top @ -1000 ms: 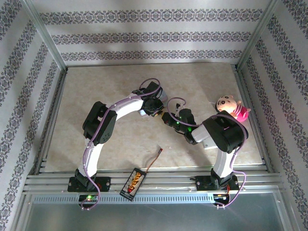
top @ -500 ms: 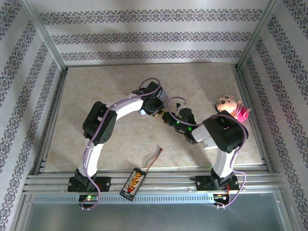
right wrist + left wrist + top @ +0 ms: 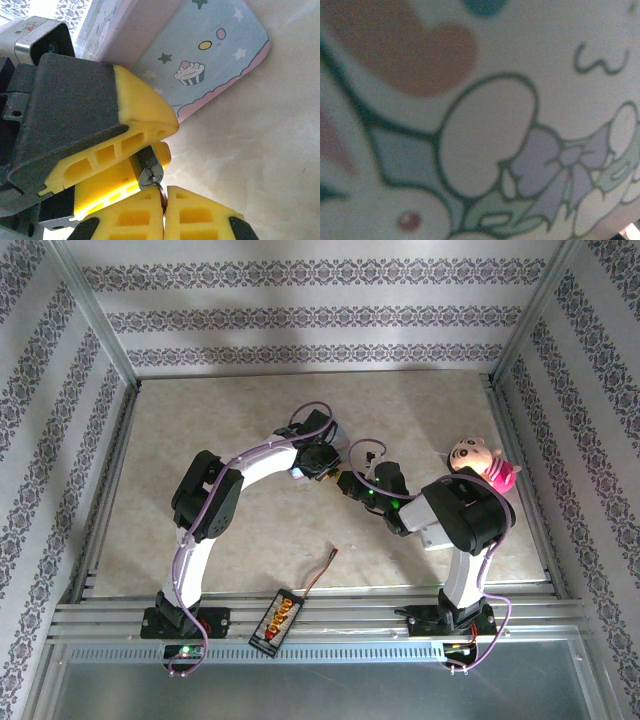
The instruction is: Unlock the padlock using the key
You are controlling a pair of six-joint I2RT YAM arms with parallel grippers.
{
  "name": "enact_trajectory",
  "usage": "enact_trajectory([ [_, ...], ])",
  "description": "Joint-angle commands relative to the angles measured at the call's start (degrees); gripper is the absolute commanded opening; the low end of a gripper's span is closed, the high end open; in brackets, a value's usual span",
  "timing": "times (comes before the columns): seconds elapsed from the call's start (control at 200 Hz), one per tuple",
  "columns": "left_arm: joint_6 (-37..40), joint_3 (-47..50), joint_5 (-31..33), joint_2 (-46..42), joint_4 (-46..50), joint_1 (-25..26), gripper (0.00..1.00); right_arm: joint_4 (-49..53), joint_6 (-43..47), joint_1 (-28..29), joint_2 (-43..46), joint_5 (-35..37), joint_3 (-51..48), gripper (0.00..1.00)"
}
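Can make out one container: a pale-blue cartoon tin (image 3: 210,45) across the top of the right wrist view, lying on the counter (image 3: 260,150), contents hidden. Counting one padlock (image 3: 148,169) low in the middle there, pinched in the narrowed jaws of the left gripper (image 3: 161,145). Counting one key (image 3: 162,194) just beneath, meeting the lock's lower end, clamped by the right gripper (image 3: 165,202) with jaws pressed almost together. From above, counting two arms (image 3: 250,460) meeting mid-frame, one plush toy (image 3: 480,465) at right, one small black board (image 3: 277,620) with a trailing wire (image 3: 320,575) at bottom centre.
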State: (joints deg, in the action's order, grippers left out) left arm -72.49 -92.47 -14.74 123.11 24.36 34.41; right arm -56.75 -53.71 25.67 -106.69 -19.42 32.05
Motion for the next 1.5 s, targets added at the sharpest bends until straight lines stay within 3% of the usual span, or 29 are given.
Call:
enact_trajectory([
  [0.0, -0.95, 1.48, -13.38, 0.42, 3.68, 3.91, 0.00, -8.73, 1.02, -0.71, -0.46, 1.68, 4.77, 0.00],
  [0.265, -1.05, 1.37, -13.90, 0.40, 3.32, 4.08, 0.00, -9.47, 2.01, -0.95, -0.33, 2.00, 4.93, 0.00],
  [0.465, -0.97, 1.46, -14.13, 0.40, 3.24, 4.08, 0.00, -22.33, -0.94, -2.62, -4.44, -7.43, 6.33, 0.00],
  [0.615, -0.90, 1.77, -14.35, 0.32, 3.02, 4.08, 0.00, -22.61, 1.80, -2.91, -3.66, -11.61, 6.81, 0.00],
  [0.939, -2.27, 3.09, -15.49, 0.45, 0.97, 4.17, 0.00, -22.61, 3.21, -3.01, -2.12, -10.92, 6.35, 0.00],
  [1.094, -6.19, 6.71, -18.64, 0.60, -7.39, 3.99, 0.11, -21.56, 2.51, -2.64, -1.93, -8.37, 5.51, 0.00],
  [1.324, -5.55, 6.84, -17.60, 0.07, -7.43, 3.74, 0.27, -22.09, 2.17, -2.13, -2.90, -6.98, 3.91, 0.00],
  [1.414, -5.82, 7.58, -17.19, -0.32, -8.11, 3.56, 0.28, -22.24, 2.25, -1.94, -3.03, -6.27, 3.38, 0.00],
  [1.494, -6.47, 8.95, -17.02, -0.87, -9.78, 3.25, 0.40, -22.34, 2.26, -1.85, -3.15, -6.34, 3.22, 0.00],
])
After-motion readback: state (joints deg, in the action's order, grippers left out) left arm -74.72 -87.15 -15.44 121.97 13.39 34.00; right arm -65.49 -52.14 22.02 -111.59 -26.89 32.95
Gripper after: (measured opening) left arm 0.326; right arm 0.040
